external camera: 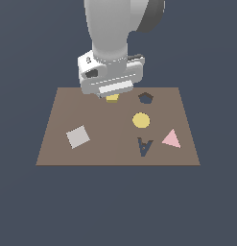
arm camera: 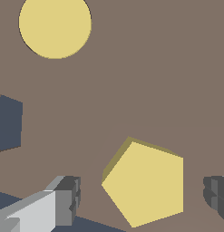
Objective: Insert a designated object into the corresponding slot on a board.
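The object (external camera: 112, 98) is a small yellow pentagon block (arm camera: 147, 183) lying flat on the brown board (external camera: 105, 144) near its far edge. My gripper (external camera: 113, 93) hovers right over it and hides most of it in the exterior view. In the wrist view my gripper (arm camera: 140, 195) is open. One finger (arm camera: 65, 199) and the other finger (arm camera: 216, 192) stand on either side of the block, each with a gap to it. The slot (external camera: 146, 98), a dark navy pentagon recess (arm camera: 8, 122), lies a short way toward the exterior view's right of the block.
A flat yellow disc (external camera: 141, 120) (arm camera: 55, 25) sits just in front of the slot. Also on the board are a grey square (external camera: 77, 136), a pink triangle (external camera: 172, 139) and a dark "A" mark (external camera: 145, 146). Dark blue floor surrounds the board.
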`<state>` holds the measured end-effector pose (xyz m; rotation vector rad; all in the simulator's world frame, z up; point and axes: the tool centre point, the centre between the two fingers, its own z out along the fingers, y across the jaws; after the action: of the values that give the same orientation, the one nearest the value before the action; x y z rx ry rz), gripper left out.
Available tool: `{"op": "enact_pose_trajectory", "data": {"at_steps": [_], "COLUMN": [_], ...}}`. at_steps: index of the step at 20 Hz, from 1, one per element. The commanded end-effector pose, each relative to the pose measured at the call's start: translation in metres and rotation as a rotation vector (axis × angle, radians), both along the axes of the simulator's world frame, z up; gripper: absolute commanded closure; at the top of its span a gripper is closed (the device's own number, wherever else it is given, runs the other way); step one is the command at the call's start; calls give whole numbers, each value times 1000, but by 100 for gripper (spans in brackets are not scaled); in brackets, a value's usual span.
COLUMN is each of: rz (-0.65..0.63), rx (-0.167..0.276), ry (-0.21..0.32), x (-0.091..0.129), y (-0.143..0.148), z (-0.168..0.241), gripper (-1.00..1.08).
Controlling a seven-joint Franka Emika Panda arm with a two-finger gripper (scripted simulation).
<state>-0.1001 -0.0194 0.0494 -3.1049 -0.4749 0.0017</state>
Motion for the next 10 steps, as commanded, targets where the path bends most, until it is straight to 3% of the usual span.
{"op": "enact_pose_trajectory", "data": {"at_steps": [1, 10], "rz": [-1, -1], "rx": [0, 0], "ry": [-1, -1], "x": [1, 1], "y": [0, 0], "z": [1, -15], "gripper": [-92, -92]}}
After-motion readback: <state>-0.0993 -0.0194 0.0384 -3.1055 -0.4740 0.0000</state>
